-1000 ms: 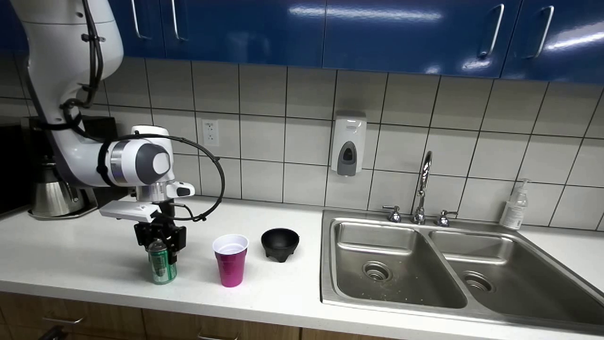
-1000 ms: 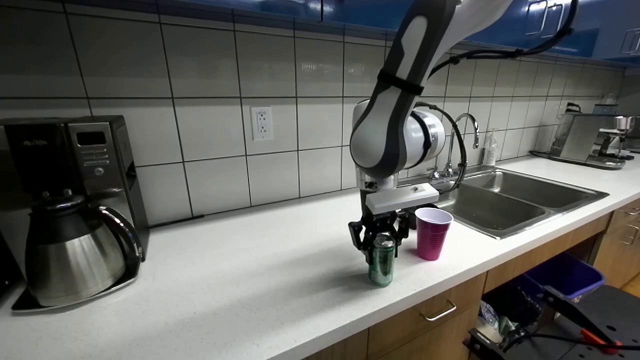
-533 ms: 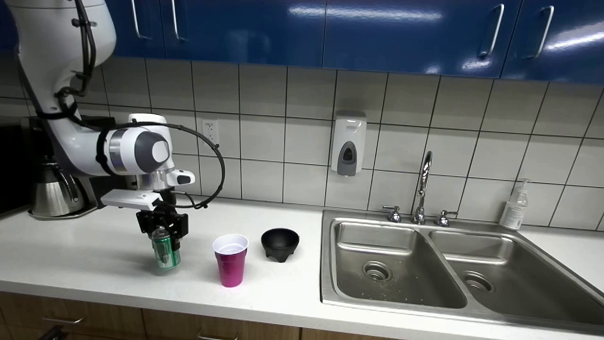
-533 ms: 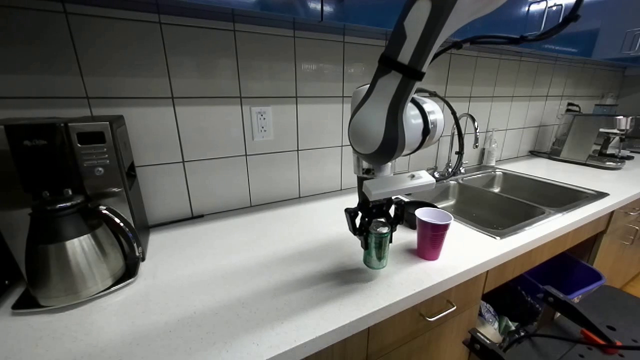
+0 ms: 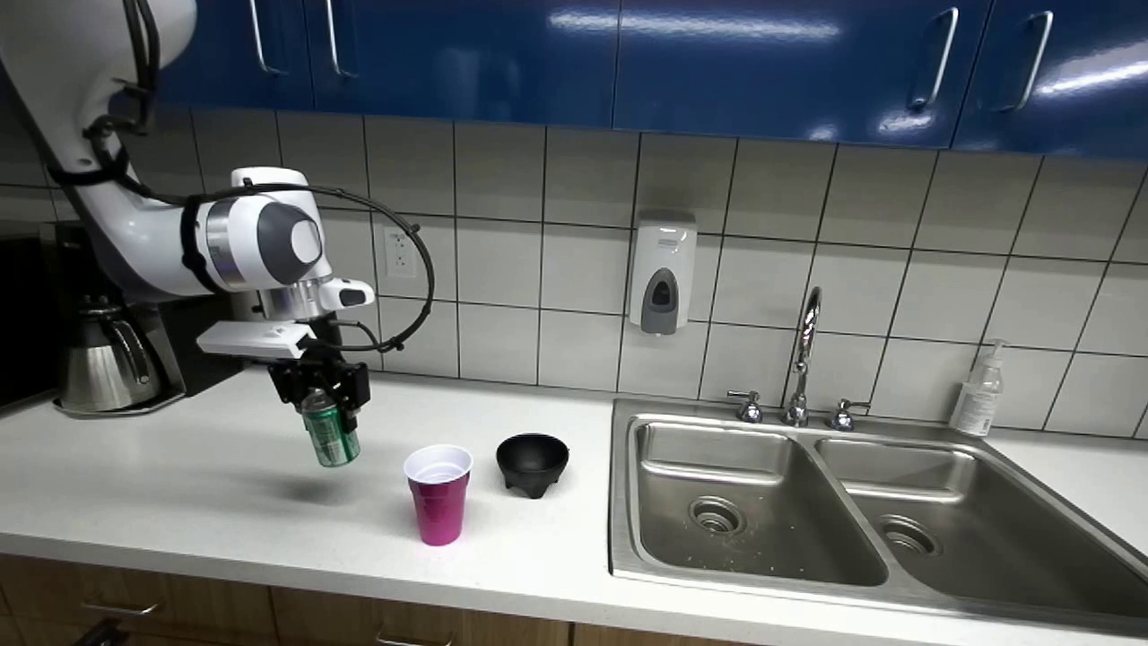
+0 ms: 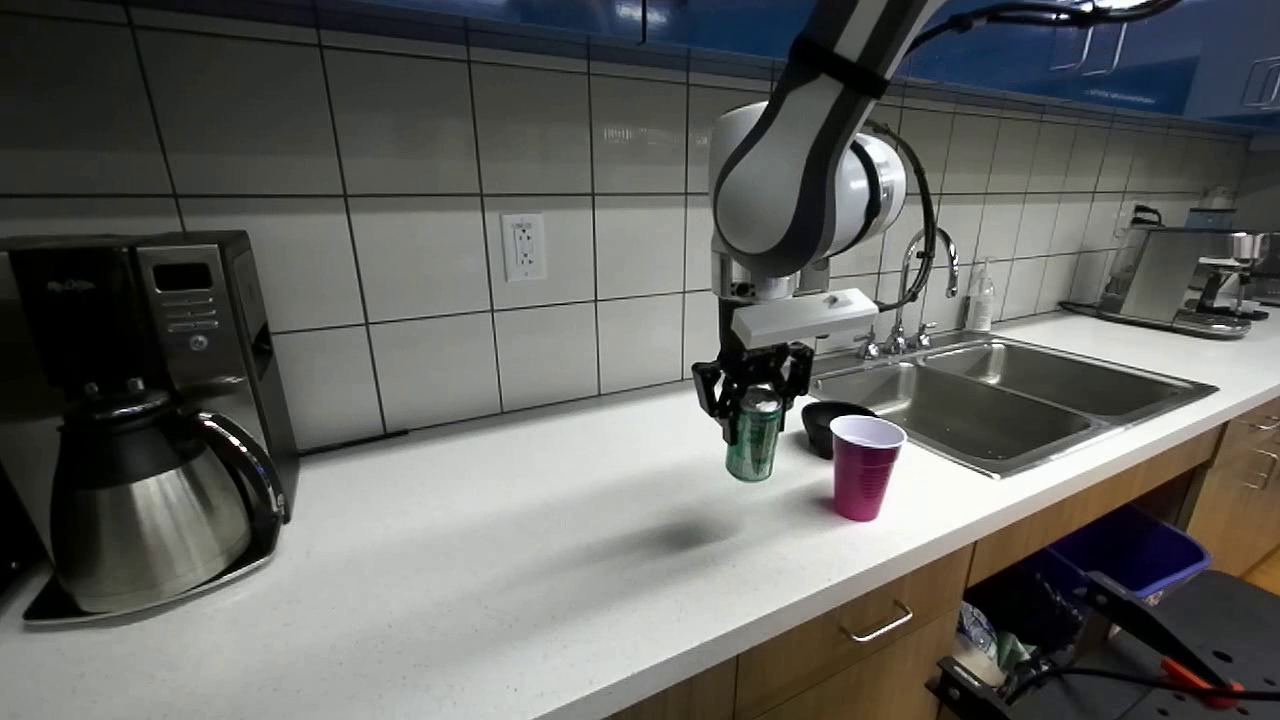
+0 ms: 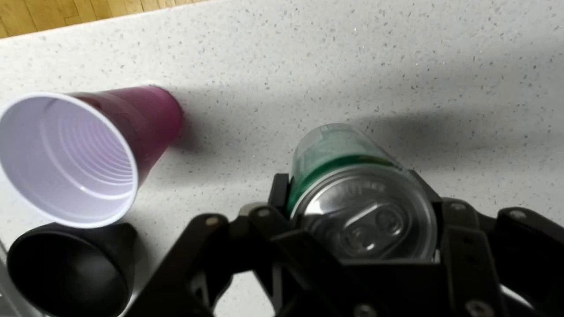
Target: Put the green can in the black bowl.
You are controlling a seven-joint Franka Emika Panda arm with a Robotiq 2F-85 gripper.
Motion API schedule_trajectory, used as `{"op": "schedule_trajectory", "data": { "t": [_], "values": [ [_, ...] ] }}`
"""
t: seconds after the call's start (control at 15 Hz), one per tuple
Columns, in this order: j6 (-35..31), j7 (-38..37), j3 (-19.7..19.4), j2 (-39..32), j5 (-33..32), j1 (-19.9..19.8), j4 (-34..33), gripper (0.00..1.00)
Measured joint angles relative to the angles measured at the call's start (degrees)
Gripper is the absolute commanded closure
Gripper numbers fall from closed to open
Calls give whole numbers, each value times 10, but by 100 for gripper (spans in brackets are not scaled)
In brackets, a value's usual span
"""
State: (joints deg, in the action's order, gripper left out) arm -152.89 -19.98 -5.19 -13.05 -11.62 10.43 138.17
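The grasp and lift look done, while carrying, lowering and release remain: the silver-topped small green metal drink can hangs clear of the speckled white worktop, slightly tilted. The black two-fingered pincer is drawn in against the can's sides, spread just to its width. In both exterior views, the low, round, footed black bowl stands to the can's right, farther off than the tapered magenta plastic cup. In an exterior view, the white-and-grey jointed arm slopes down from the upper left, with the pincer aimed downwards at a slight slant
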Motion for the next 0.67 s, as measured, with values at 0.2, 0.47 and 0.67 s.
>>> {"op": "schedule_trajectory", "data": {
  "t": [0.2, 0.47, 0.67],
  "values": [
    [5, -9, -5, 28, -23, -1, 8, 61],
    [6, -11, -5, 49, -37, -8, 16, 61],
    [6, -11, -5, 56, -37, -18, 16, 61]
  ]
}}
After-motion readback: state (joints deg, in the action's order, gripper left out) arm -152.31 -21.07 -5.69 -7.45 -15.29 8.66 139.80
